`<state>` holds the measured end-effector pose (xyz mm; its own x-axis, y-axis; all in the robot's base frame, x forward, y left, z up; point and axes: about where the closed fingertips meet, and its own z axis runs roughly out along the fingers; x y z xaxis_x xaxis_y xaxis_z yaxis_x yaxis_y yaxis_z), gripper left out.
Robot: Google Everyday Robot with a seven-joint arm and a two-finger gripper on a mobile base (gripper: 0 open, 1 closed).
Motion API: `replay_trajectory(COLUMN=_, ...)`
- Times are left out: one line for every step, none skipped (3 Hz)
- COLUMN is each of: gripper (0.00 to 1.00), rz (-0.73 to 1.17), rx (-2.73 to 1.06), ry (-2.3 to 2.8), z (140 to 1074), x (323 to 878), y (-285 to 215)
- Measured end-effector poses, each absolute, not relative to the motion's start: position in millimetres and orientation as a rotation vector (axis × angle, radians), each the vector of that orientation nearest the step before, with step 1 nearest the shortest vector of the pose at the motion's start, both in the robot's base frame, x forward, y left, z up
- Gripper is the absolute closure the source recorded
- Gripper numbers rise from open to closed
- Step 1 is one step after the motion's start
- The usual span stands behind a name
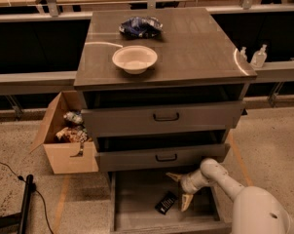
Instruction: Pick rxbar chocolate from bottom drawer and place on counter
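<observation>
The rxbar chocolate (pixel 166 202) is a small flat black wrapper lying on the floor of the open bottom drawer (pixel 137 204), midway between its left and right sides. My gripper (pixel 180 189) hangs inside the drawer just right of and above the bar, fingers spread open, one fingertip (pixel 173 177) toward the back and one (pixel 186 202) beside the bar. It holds nothing. The white arm (pixel 225 179) reaches in from the lower right. The counter (pixel 195 48) is the grey-brown top of the cabinet above.
A white bowl (pixel 135 59) and a blue-and-white snack bag (pixel 140 27) sit on the counter. The two upper drawers (pixel 164 117) stand slightly pulled out above the gripper. A cardboard box (pixel 66 140) of items stands on the floor left of the cabinet. Two bottles (pixel 258 56) stand at the right.
</observation>
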<state>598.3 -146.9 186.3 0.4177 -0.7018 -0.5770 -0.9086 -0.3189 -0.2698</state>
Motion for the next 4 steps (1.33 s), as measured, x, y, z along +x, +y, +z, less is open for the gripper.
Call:
replay_trajectory(gripper=0.00, rz=0.460, rx=-2.143, ry=1.327, z=181, x=595, y=-139)
replay_trajectory(gripper=0.00, rz=0.413, rx=-2.162, ry=1.335, z=168, x=596, y=-136)
replay_trajectory(gripper=0.00, rz=0.380, rx=-2.172, ry=1.347, z=158, x=598, y=-134)
replay_trajectory(gripper=0.00, rz=0.387, rx=-2.189, ry=1.368, z=147, x=596, y=-134)
